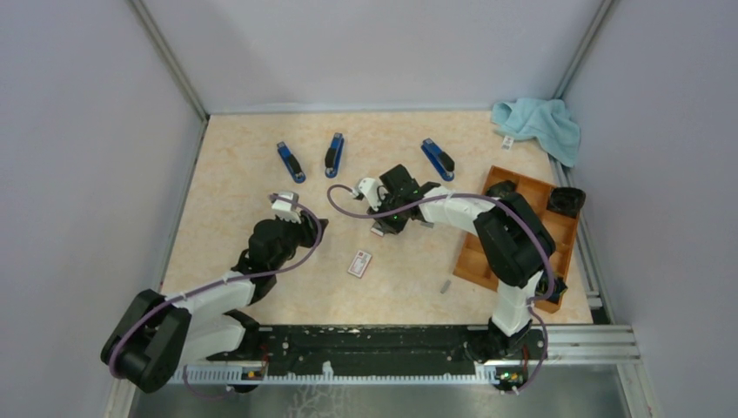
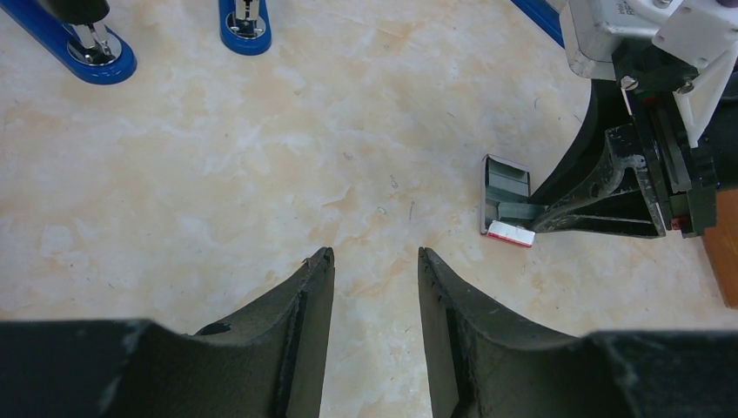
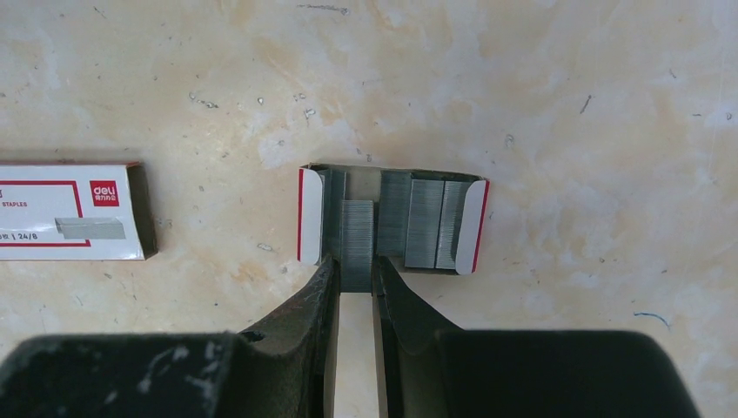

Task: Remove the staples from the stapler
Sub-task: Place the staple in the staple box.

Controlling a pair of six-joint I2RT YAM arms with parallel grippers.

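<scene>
Right gripper point(image 3: 355, 280), jaws narrow, pinches a staple strip point(image 3: 356, 233) at the near edge of the open tray point(image 3: 475, 228). Left gripper point(image 2: 376, 261) hangs part-open, empty. Step, as judged: depositing. Next: part jaws, lift straight.

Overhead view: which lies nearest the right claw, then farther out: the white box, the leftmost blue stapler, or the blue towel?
1. White box, close beside the right claw.
2. Leftmost blue stapler, back left.
3. Blue towel, back right corner.

Robot lab test cell, plain grey walls point(image 1: 374, 52), aluminium rail point(image 1: 592, 344), marbled tabletop point(image 1: 235, 174)
</scene>
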